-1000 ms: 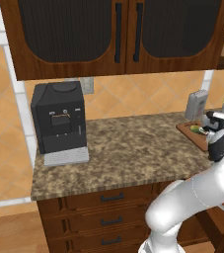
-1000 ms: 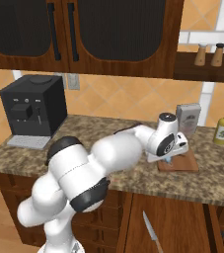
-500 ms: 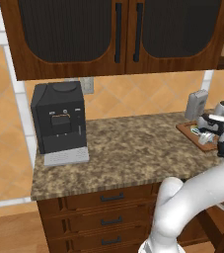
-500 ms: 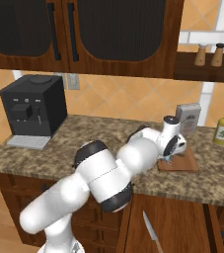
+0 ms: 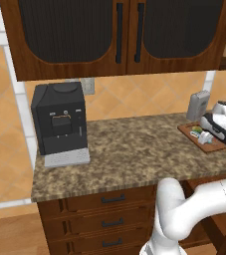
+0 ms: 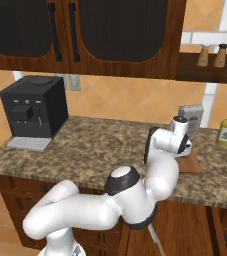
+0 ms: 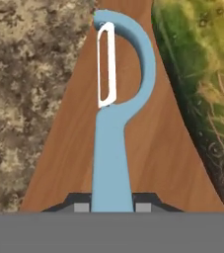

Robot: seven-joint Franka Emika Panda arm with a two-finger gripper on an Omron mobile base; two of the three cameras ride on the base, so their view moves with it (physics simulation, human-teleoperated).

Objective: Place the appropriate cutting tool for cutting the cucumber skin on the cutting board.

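Observation:
In the hand view my gripper (image 7: pixel 112 206) is shut on the cutting tool (image 7: pixel 111 148), a teal-blue peeler with a white blade. Its handle sits between the two dark fingertips (image 7: pixel 81 206), and its head points away from me. The peeler lies low over the reddish-brown cutting board (image 7: pixel 69 148). The dark green cucumber (image 7: pixel 202 89) lies on the board just to the right of it. In the left base view the gripper (image 5: pixel 207 137) is over the board (image 5: pixel 186 129) at the counter's right end, with the cucumber (image 5: pixel 197 130) beside it. In the right base view my wrist hides most of the board (image 6: pixel 191 165).
A black coffee machine (image 5: pixel 59 122) stands at the left end of the granite counter (image 5: pixel 134 149). Behind the board stands a grey box-shaped appliance (image 5: pixel 199 105), and an oil bottle (image 6: pixel 226 131) is to its right. Shakers (image 6: pixel 211 55) sit on a shelf to the right of the dark cabinets.
My wrist has turned and the hand has shifted a little over the board, with the peeler still in it. The cucumber and the board have not moved.

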